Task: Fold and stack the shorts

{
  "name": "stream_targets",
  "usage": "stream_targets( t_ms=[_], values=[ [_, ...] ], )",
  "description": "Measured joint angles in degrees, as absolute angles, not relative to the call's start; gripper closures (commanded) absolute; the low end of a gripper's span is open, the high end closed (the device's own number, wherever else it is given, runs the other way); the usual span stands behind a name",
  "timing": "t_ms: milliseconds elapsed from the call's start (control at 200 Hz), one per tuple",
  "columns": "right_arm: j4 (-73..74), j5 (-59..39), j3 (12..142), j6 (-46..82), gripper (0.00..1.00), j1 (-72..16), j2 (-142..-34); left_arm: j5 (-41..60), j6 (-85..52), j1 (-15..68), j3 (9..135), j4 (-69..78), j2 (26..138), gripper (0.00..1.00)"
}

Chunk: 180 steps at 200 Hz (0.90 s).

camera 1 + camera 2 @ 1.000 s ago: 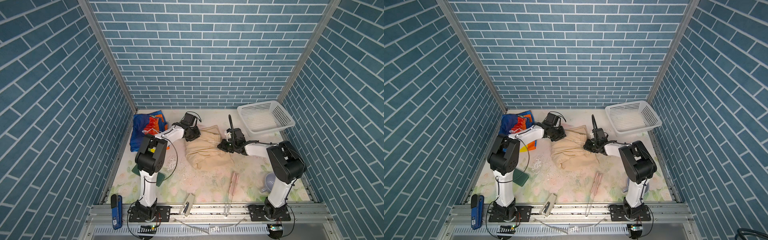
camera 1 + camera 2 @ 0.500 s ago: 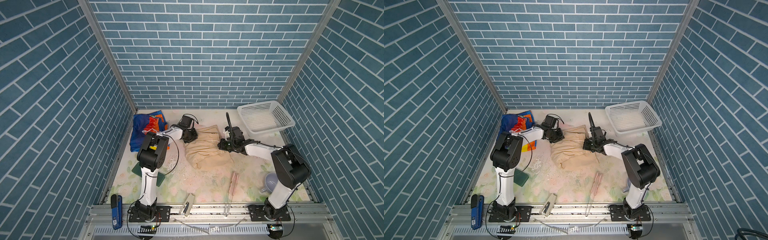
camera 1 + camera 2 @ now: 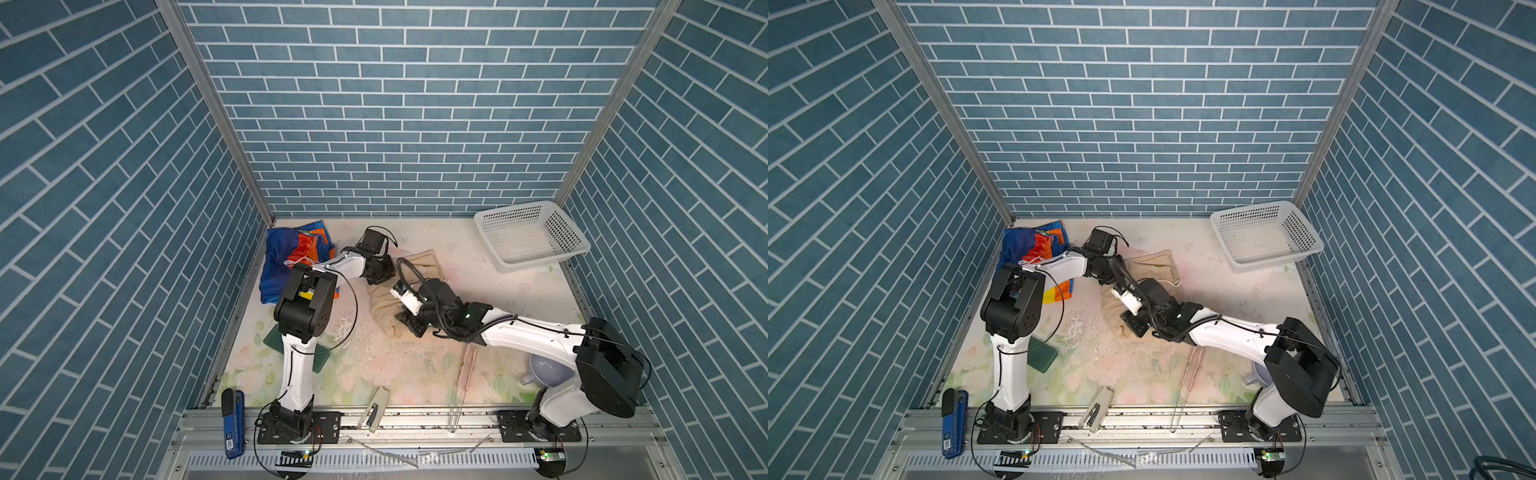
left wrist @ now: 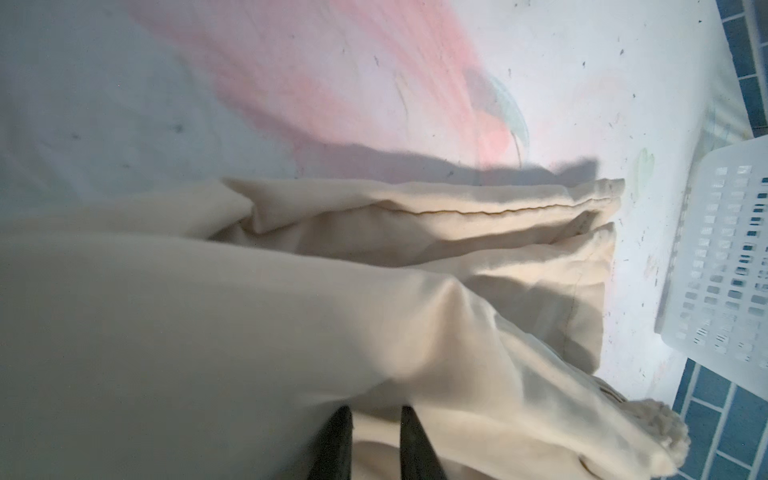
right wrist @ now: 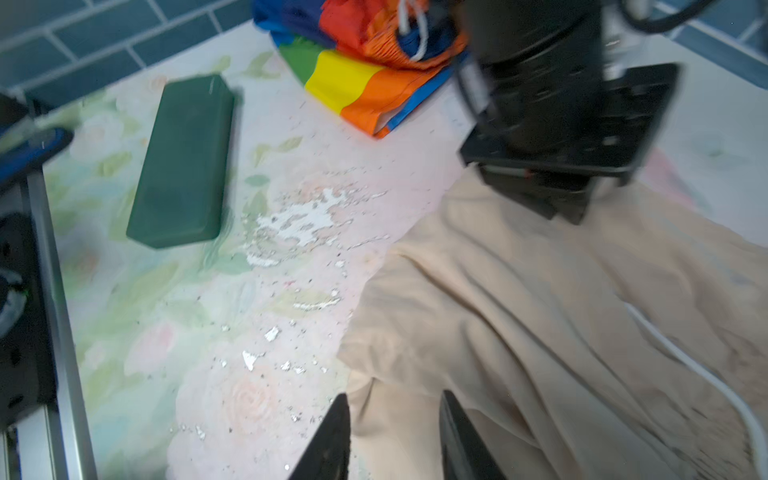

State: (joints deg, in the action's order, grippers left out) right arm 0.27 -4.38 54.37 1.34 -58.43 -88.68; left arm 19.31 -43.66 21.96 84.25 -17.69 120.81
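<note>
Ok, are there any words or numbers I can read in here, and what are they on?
None can be read.
On the blue tool: a small white label, print too small to read.
On the left arm: a yellow sticker, too small to read.
On the beige shorts, rainbow shorts, basket and green block: no writing shows.

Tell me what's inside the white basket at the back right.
Nothing shows inside the white basket: in both top views its perforated floor looks bare. Its near wall covers a thin strip of floor, so that strip cannot be checked.
</note>
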Motion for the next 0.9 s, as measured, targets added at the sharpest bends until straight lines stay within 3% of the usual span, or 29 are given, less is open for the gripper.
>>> stream_targets(
  t_ms=[180,355,525,900],
  values=[
    [0.4,-3.0,54.8,-4.4,0.59,-64.8,-96.4,19.2,-43.2,21.9,85.1,-18.4,121.5,0.78],
    [0.9,1.2,55.9,-6.2,0.59,-65.2,-101.0,19.3,-43.0,21.9,85.2,-18.5,121.9,0.78],
    [3.0,4.8,55.9,-6.5,0.63,-65.1,-101.1,19.5,-43.0,21.9,85.3,-18.5,122.4,0.78],
    [8.8,6.3,56.1,-7.6,0.61,-65.1,-97.4,19.9,-42.9,21.9,85.6,-18.4,122.6,0.78]
  ],
)
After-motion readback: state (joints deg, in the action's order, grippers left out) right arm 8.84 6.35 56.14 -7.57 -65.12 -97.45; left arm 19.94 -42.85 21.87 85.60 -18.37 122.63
